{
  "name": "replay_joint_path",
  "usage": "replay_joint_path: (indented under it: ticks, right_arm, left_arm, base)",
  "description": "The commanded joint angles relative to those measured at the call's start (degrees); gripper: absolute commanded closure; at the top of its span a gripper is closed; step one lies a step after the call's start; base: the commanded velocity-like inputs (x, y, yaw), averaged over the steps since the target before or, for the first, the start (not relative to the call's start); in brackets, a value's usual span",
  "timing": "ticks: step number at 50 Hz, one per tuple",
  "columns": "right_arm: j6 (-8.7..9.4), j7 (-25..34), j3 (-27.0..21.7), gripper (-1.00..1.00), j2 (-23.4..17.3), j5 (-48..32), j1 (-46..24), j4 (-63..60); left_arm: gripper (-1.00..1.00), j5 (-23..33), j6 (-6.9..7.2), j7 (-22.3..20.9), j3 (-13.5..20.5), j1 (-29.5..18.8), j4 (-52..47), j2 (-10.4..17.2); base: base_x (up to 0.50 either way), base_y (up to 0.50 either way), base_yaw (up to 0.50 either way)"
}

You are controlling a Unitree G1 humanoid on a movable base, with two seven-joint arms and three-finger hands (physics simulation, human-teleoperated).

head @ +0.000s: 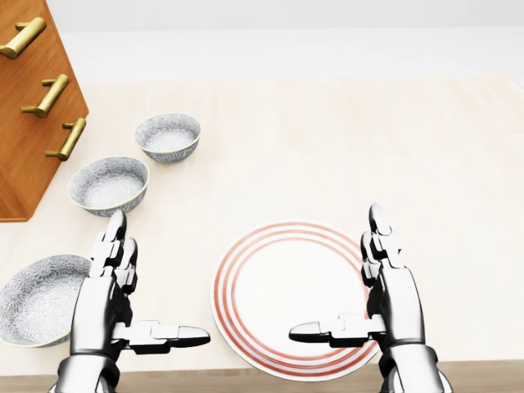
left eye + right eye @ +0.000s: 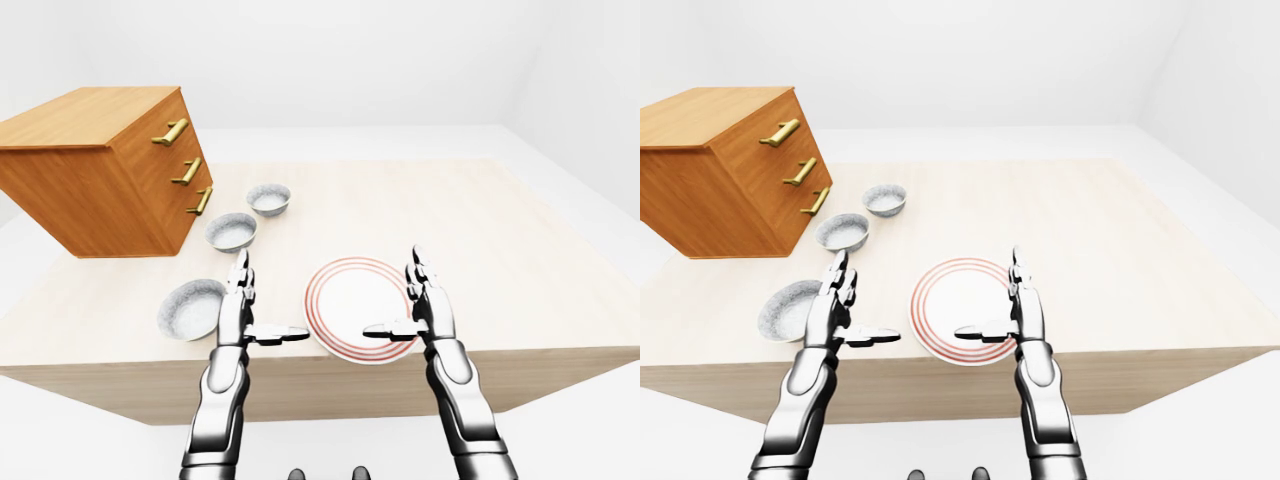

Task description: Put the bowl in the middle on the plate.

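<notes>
left hand (image 1: 110,286): nearest the camera, at the bottom left of the head view; the fingers are held straight and spread, the thumb is stuck out sideways toward the plate (image 1: 286,262); nothing is gripped.
right hand (image 1: 385,295): at the bottom right, likewise fully open and empty; it is shown over the plate's right rim in the head view, with the thumb pointed inward.
middle bowl (image 1: 108,184): found on the table (image 1: 368,147) at the left of the head view, second in a slanted row of three; it is placed just above the left hand's fingertips in that view, apart from them, and up-left of the plate.
bearing for the coming move: the middle bowl is judged to lie straight ahead of the left hand and well across from the right hand, so the left hand is judged the nearer. No long axis is noted, the bowl being round; any part of the rim may be taken.
plate: flat, round and white, ringed with red bands; nothing is carried on it.
near bowl (image 1: 37,299), far bowl (image 1: 168,135): same form as the middle one, grey-white with a fine speckled pattern, upright.
table: pale wood grain, smooth.
chest of drawers (image 1: 33,164): orange-brown wood, fitted with brass bar handles (image 1: 49,94), stood just left of the bowls.
</notes>
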Motion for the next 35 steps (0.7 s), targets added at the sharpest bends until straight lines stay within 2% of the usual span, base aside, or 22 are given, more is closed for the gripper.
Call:
replay_joint_path:
  ticks: [1,4,8,12,15,17,21,23,27,30,32,33,35]
  right_arm:
    - [-0.22,1.0,-1.5,-1.0,-0.7,0.5,-0.3,0.7]
    - [-0.99,1.0,-1.6,-1.0,-0.8,0.5,-0.6,1.9]
    - [-0.25,1.0,-1.6,-1.0,-0.8,0.6,-0.5,1.1]
    - [-0.9,1.0,-1.6,-1.0,-0.8,0.6,-0.7,2.0]
    - [0.24,0.9,-1.4,-1.0,-0.7,0.5,-0.4,0.5]
    - [-0.24,0.9,-1.5,-1.0,-0.8,0.4,-0.5,1.0]
    - [1.15,0.9,-1.4,-1.0,-0.9,-0.2,0.2,-1.3]
    - [1.51,1.1,-1.3,-1.0,-0.9,-0.6,0.6,-2.4]
    - [5.09,3.6,-0.2,-1.0,-1.9,-2.5,1.8,-7.7]
    - [5.1,5.3,-1.9,-1.0,-2.4,-3.6,2.6,-11.2]
    - [5.1,7.2,-3.9,-1.0,-3.6,-4.3,3.0,-11.4]
    - [5.1,8.5,-4.0,-1.0,-4.4,-6.1,3.7,-12.9]
    - [5.1,9.8,-6.5,-1.0,-3.7,-4.0,3.8,-15.8]
  left_arm:
    - [-1.0,-0.9,-0.38,-1.3,1.5,-0.1,0.6,0.7]
    - [-1.0,-0.9,-0.23,-1.3,1.5,0.0,0.3,0.7]
    - [-1.0,-0.9,-0.09,-1.3,1.5,0.0,0.1,0.7]
    - [-1.0,-0.9,-0.73,-1.3,1.6,-0.3,1.1,0.8]
    - [-1.0,-0.8,-0.13,-1.3,1.4,-0.2,0.4,0.7]
    - [-1.0,-0.8,-0.25,-1.2,1.5,-0.2,0.6,0.7]
    - [-1.0,-0.6,0.67,-1.1,1.3,0.3,-0.8,0.6]
    - [-1.0,-0.7,0.24,-1.1,1.4,0.2,-0.2,0.6]
    - [-1.0,-0.5,1.31,-0.8,1.3,0.5,-1.3,0.6]
    - [-1.0,-0.5,1.21,-0.7,1.3,0.5,-1.1,0.6]
    - [-1.0,-0.4,0.53,-0.7,1.3,0.4,-0.4,0.6]
    - [-1.0,-0.3,1.62,-0.6,1.1,0.8,-1.8,0.5]
    - [-1.0,-0.3,1.23,-0.5,1.2,0.7,-1.4,0.5]
  base:
    - [0.0,0.0,0.0]
    - [0.0,0.0,0.0]
    - [0.0,0.0,0.0]
    - [0.0,0.0,0.0]
    - [0.0,0.0,0.0]
    - [0.0,0.0,0.0]
    - [0.0,0.0,0.0]
    - [0.0,0.0,0.0]
    - [0.0,0.0,0.0]
    - [0.0,0.0,0.0]
    - [0.0,0.0,0.0]
    - [0.0,0.0,0.0]
    - [0.0,0.0,0.0]
